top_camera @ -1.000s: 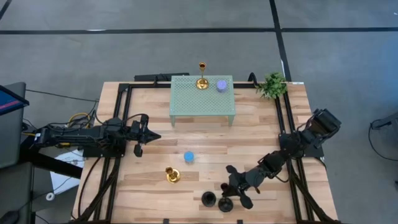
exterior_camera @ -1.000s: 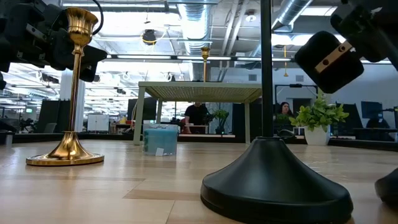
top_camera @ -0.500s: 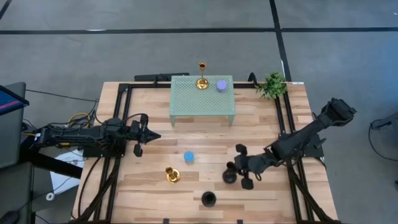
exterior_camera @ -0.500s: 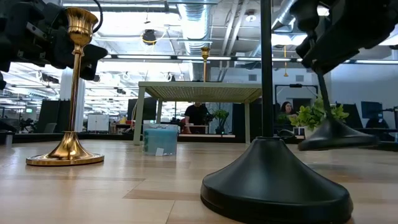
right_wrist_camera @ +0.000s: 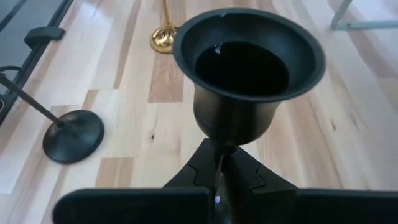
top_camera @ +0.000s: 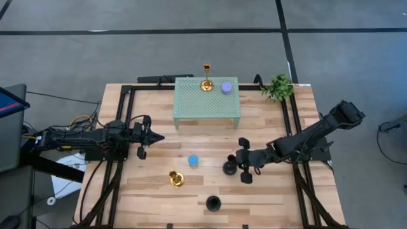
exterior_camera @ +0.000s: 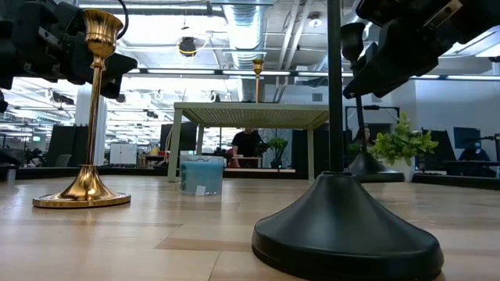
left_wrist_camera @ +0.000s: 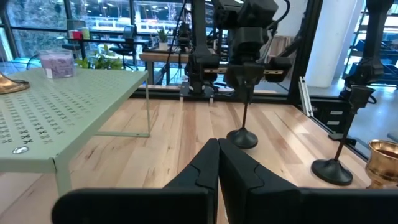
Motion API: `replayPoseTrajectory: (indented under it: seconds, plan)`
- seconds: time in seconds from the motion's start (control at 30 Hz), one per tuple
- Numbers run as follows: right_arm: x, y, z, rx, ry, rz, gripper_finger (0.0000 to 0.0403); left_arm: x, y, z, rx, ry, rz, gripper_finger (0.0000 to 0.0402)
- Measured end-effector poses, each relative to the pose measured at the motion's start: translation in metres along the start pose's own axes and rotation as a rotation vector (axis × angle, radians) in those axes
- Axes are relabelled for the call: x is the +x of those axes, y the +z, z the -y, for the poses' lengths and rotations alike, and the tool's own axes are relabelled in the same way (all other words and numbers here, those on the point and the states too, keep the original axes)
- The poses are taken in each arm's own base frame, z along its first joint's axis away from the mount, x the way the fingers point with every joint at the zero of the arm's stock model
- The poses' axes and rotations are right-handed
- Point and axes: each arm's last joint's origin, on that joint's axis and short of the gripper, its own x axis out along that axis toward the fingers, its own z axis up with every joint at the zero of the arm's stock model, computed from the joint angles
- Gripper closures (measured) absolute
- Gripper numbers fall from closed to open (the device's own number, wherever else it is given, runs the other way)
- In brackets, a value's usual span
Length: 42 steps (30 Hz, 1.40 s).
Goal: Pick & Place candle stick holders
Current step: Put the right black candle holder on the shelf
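Note:
My right gripper (top_camera: 238,166) is shut on a black candle stick holder (top_camera: 229,168) right of the table's middle; its cup (right_wrist_camera: 242,68) fills the right wrist view. A second black holder (top_camera: 213,203) stands on its round base near the front edge. A gold holder (top_camera: 176,179) and a squat blue cylinder (top_camera: 193,160) stand on the table. Another gold holder (top_camera: 206,79) and a purple cylinder (top_camera: 226,87) stand on the pale green stand (top_camera: 191,105). My left gripper (top_camera: 156,138) is shut and empty at the table's left. My right gripper pinches the black holder's slim stem (right_wrist_camera: 219,148) just under the cup, between its two fingers. The fingers slant down from the table's right side and lie across the stem. The holder stands upright, its round base (left_wrist_camera: 242,138) low over the table; I cannot tell whether it touches.
A small green plant (top_camera: 278,86) stands at the far right corner. Black frame rails (top_camera: 289,121) run along the table's sides. Bare wood lies between the stand and the blue cylinder.
My right gripper has carried the black holder from beside the other black holder at the near edge toward the far edge and a little left. The holder was lifted clear and tilted on the way; it now stands upright.

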Motion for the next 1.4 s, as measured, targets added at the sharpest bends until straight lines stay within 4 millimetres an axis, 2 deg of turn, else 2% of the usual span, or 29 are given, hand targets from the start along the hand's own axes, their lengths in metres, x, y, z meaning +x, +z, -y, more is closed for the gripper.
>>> replayPoseTrajectory:
  seconds: [0.23,0.4,0.57,0.7,1.1,1.17,1.4]
  plan:
    - [-0.007,0.013,0.016,-0.009,-0.022,0.06,0.0403,0.0,0.001,0.0,-0.001,0.0,0.009,0.0394]
    - [-0.015,0.024,0.033,-0.023,-0.005,0.105,0.0403,0.001,0.0,-0.001,-0.068,0.038,0.005,0.0394]
    - [-0.01,0.046,0.054,-0.063,0.018,0.126,0.0403,0.006,-0.002,-0.006,-0.03,0.179,-0.057,0.0386]
    - [0.0,0.064,0.069,-0.111,0.065,0.126,0.0403,0.015,0.001,-0.008,-0.017,0.215,-0.08,0.0358]
    - [0.008,0.104,0.115,-0.125,0.091,0.142,0.0403,0.059,0.012,-0.012,0.076,0.202,-0.138,0.0235]
    - [0.014,0.107,0.119,-0.125,0.113,0.092,0.0403,0.07,0.016,-0.012,0.074,0.18,-0.156,0.0223]
    - [0.036,0.14,0.116,-0.147,0.183,0.035,0.0403,0.106,0.029,-0.012,0.067,0.092,-0.175,0.0216]
